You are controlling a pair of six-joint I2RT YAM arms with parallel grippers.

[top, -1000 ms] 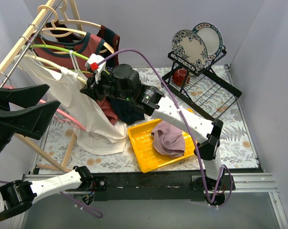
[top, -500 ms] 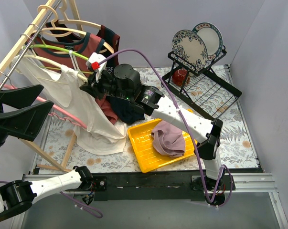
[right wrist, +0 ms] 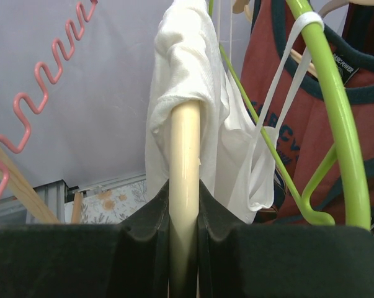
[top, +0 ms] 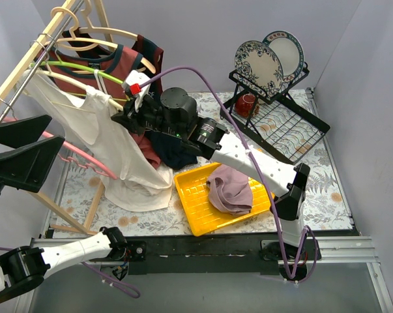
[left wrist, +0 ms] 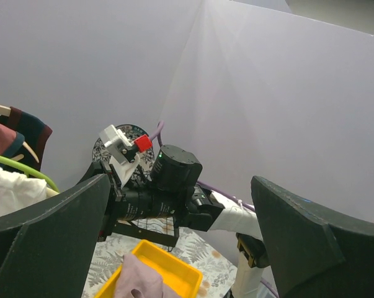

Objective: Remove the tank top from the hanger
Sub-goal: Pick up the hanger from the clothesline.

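Tank top (top: pixel 115 153): white, thin-strapped and creased; hangs at the left of the table from the hanger (top: pixel 72 81).
Fabric at the shoulder: bunched into a thick roll over the hanger's arm, seen close in the right wrist view; one narrow strap loops down beside it.
Long axis: shoulders up at the rail (top: pixel 23 73), hem down; in the top view the body slants from upper left to lower right.
Hem: lies crumpled on the table (top: pixel 320 195), just beside the yellow tray (top: pixel 191 215).
Hanger: cream rod; its arm slopes down from the rail toward the right gripper (top: pixel 123 112).
Right gripper: closed on the hanger's arm just below the bunched fabric, rod pinched between both pads.
Left gripper (top: pixel 53 132): jaws spread wide, holding nothing, raised at the left edge beside the tank top and apart from it.
Neighbours: red top (top: pixel 85 75) on a green hanger (top: pixel 75 65) just behind; pink hanger (top: pixel 85 156) in front.
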